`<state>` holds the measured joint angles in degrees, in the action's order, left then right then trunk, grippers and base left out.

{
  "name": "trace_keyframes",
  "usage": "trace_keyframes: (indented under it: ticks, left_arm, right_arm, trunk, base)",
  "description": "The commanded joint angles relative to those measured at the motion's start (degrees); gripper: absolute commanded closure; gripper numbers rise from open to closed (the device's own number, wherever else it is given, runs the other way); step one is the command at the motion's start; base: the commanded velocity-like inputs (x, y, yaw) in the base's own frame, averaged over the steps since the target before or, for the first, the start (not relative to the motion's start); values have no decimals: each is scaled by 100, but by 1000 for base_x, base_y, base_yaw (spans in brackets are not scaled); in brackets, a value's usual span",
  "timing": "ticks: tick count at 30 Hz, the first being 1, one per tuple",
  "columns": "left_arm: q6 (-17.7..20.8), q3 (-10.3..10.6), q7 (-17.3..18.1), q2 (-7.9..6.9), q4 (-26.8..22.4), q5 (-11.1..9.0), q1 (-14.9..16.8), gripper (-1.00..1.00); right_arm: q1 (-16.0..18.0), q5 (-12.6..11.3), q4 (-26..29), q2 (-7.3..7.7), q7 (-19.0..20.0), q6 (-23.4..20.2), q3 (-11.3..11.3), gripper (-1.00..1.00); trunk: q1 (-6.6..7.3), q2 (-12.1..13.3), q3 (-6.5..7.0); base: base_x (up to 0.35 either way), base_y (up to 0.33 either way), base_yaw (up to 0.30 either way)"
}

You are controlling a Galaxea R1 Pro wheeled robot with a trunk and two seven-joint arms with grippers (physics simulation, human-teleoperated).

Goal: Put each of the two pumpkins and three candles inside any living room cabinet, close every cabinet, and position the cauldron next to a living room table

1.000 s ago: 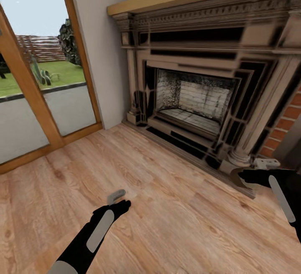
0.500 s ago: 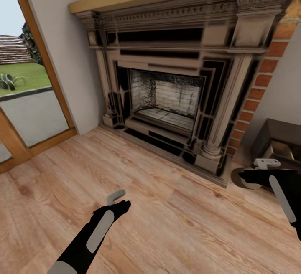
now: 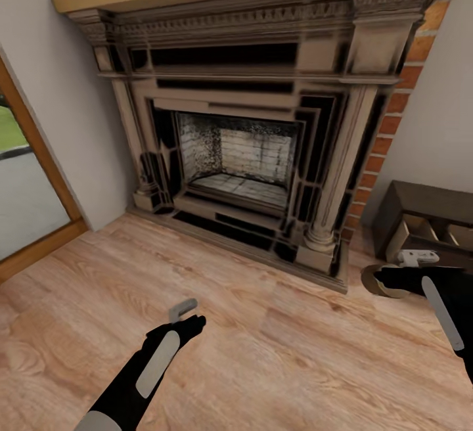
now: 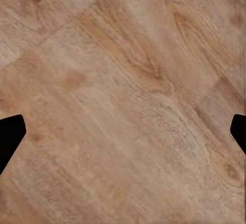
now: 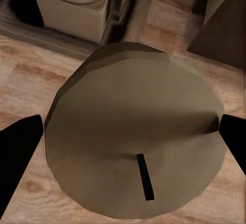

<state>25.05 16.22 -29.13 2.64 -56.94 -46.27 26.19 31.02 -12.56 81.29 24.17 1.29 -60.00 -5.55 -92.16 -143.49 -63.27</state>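
1. Right gripper (image 5: 125, 147) clamped on a candle (image 5: 134, 131), dull tan and squat, with the dark wick on the face turned toward the wrist camera and black fingers (image 5: 18, 144) pressed to its two sides.
2. Same candle (image 3: 380, 281) seen from the head as a tan disc at the tip of the right gripper (image 3: 394, 280), held above the wooden floor (image 3: 276, 352) just in front of the fireplace's right column base (image 3: 320, 250).
3. Left gripper (image 4: 123, 134) spread wide, gripping nothing, black fingertips (image 4: 9, 137) at opposite edges of the wrist picture with bare floor planks (image 4: 123, 80) between them.
4. From the head, left gripper (image 3: 184, 316) hanging over open floor, well apart from the candle and forward of the fireplace hearth (image 3: 243, 188).
5. Dark-brown cabinet (image 3: 420, 201) against the wall right of the brick, near the right gripper; pale wood compartments (image 3: 410, 234) showing on its front, so apparently open there, though cut off by the picture edge.
6. Corner of the cabinet (image 5: 225, 24) also visible past the candle in the right wrist picture, beside the column base (image 5: 77, 3).
7. Glass door with a wood frame (image 3: 39, 155) at the far left, a grey wall (image 3: 59, 89) between it and the fireplace.
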Motion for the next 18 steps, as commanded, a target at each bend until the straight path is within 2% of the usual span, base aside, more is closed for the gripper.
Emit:
trace_keyframes:
  ticks: [1, 9, 10, 12, 15, 18]
  left_arm:
    - [0, 3, -3, 5, -1, -3, 0, -100]
    - [0, 12, -5, 17, -1, -4, 8, -100]
    - [3, 62, -21, 22, -25, -4, -3, -100]
    - [4, 340, -46, -4, -227, -1, -137, -100]
    - [60, 379, -50, -23, -605, 9, -458, -100]
    - [96, 377, -49, -78, -717, 9, -562, -100]
  right_arm:
    - [0, 17, 0, 11, -6, 0, -5, 100]
    - [0, 16, 3, 8, -6, 0, -1, 100]
    - [178, 18, -263, 12, -21, 0, -108, 100]
    - [652, 26, -960, 28, -22, 0, -277, 100]
    - [873, 32, -1260, 38, -23, 0, -327, 100]
    - [920, 39, -1320, 86, -18, 0, -349, 100]
  trunk:
    - [0, 0, 0]
    - [0, 0, 0]
    - [0, 0, 0]
    - [0, 0, 0]
    - [0, 0, 0]
    - [0, 0, 0]
  base:
    - [313, -72, -299]
    - [276, -192, -299]
    - [196, -278, -299]
    - [193, -279, -299]
    - [190, -280, -299]
    - [197, -274, -299]
